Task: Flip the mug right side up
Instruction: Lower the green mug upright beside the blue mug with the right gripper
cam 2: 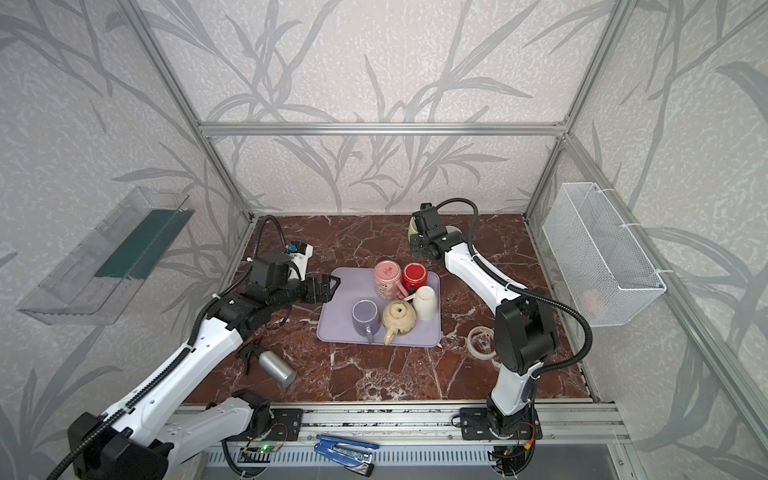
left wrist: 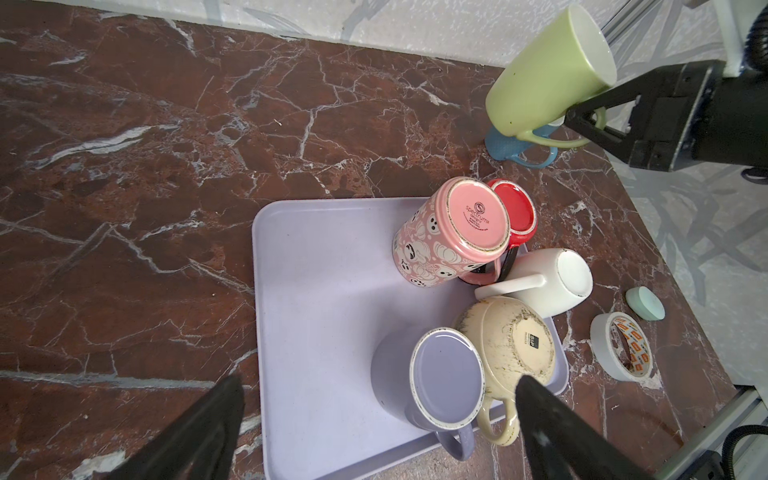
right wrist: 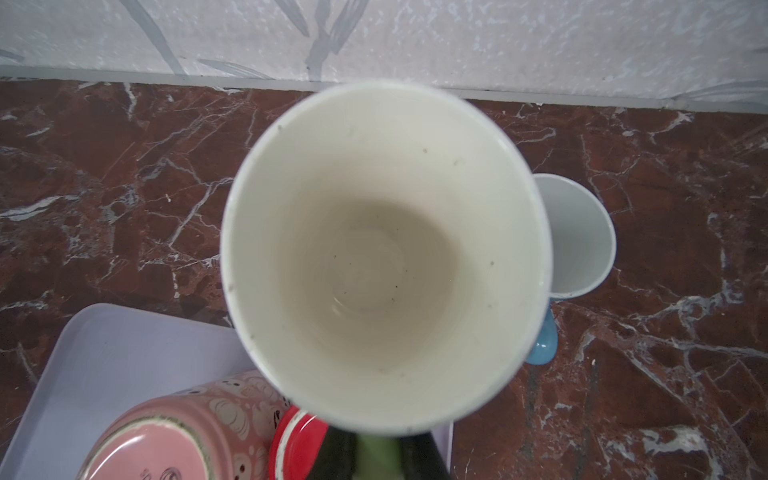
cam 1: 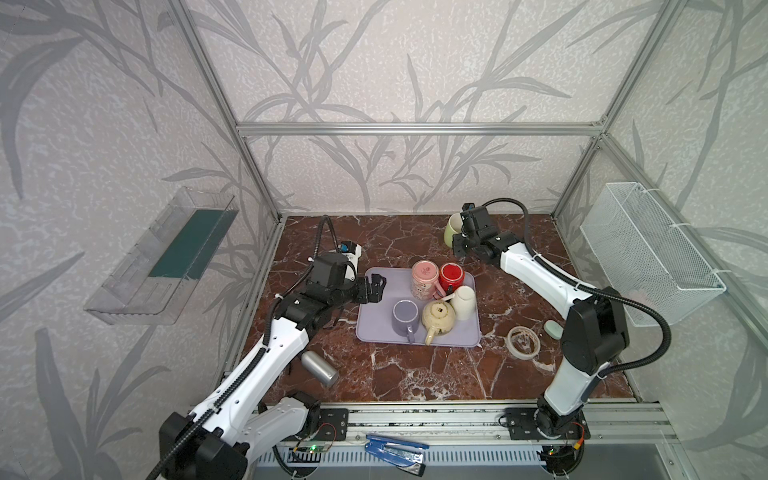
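right gripper (left wrist: 584, 118) is clamped shut on the handle of the green mug (left wrist: 548, 79). it looks lifted off the table (cam 1: 415, 374) near the back wall, right by a blue mug (left wrist: 505, 145) that stands upright. i'd say the flip is mostly done: the mouth faces up and toward the arm, but the long axis leans, not vertical yet. what's left is straightening it, setting it down on its base and letting go. left gripper (cam 1: 374, 289) hangs wide open over the tray (cam 1: 374, 332) edge, holding nothing.
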`<control>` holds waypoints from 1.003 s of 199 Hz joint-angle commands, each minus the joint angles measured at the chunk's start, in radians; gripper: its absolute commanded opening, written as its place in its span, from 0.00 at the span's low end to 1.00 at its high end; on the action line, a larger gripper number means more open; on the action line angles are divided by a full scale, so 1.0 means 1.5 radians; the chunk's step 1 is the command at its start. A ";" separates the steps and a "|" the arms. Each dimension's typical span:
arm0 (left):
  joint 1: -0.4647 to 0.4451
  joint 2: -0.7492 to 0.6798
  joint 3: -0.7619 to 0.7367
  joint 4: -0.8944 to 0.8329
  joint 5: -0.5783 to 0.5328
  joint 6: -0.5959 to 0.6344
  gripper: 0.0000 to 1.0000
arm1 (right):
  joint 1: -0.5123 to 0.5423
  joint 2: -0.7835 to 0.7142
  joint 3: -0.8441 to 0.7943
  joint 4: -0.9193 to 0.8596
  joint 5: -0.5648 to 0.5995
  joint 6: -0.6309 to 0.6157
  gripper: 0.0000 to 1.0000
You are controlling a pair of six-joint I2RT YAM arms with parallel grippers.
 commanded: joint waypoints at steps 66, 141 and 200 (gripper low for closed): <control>-0.001 -0.005 -0.011 -0.010 -0.006 0.007 0.99 | -0.023 0.079 0.062 0.015 0.078 0.034 0.00; -0.002 -0.003 -0.012 -0.010 -0.008 0.009 0.99 | -0.029 0.139 0.101 0.001 0.070 0.034 0.00; -0.002 0.002 -0.012 -0.007 -0.003 0.007 0.99 | -0.031 0.170 0.117 -0.004 0.080 0.027 0.00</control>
